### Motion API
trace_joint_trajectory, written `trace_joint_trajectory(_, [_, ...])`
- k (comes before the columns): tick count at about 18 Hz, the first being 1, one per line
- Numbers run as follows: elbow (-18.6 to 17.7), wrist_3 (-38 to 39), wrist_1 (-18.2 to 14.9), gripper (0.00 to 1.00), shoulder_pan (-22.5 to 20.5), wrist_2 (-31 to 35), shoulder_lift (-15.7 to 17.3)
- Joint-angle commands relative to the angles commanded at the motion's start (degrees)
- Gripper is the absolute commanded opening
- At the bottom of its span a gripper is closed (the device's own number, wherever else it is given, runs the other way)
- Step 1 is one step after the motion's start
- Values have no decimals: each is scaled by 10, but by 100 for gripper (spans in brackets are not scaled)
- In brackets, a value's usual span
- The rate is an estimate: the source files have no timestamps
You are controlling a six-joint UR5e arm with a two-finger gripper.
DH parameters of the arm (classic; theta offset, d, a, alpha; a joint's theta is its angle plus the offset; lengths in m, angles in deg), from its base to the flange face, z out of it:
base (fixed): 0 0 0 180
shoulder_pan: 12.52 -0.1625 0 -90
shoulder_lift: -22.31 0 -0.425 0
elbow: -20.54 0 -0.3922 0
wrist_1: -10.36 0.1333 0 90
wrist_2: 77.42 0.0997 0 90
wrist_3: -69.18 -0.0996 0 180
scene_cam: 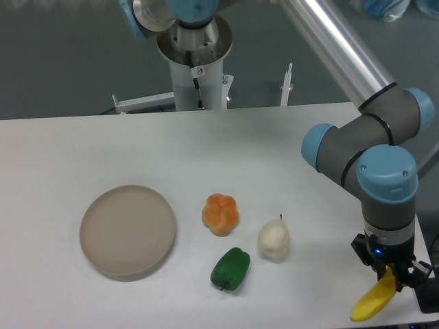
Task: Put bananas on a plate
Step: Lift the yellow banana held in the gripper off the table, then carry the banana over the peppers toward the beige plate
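The yellow banana is at the table's front right corner, its upper end between the fingers of my gripper. The gripper points down at a slant and is shut on the banana; whether the fruit still rests on the table I cannot tell. Far to the left sits the round beige plate, with nothing on it, well apart from the gripper.
Between plate and gripper sit an orange pepper-like fruit, a green pepper and a whitish pear. The arm's base column stands at the back centre. The table's right and front edges are close to the banana.
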Motion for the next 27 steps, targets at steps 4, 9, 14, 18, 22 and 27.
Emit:
trace_joint_trajectory(4, [-5,0,0,21,0,-3,2])
trace_joint_trajectory(9, [-20,0,0,21,-1,-4,11])
trace_joint_trajectory(14, [-50,0,-4,21,0,-4,37])
trace_joint_trajectory(18, [-93,10,-5,21,3,-3,66])
trace_joint_trajectory(22, [-141,29,-25,22,11,-4,116])
trace_joint_trajectory(27, [-179,134,-65,21,34,-18,168])
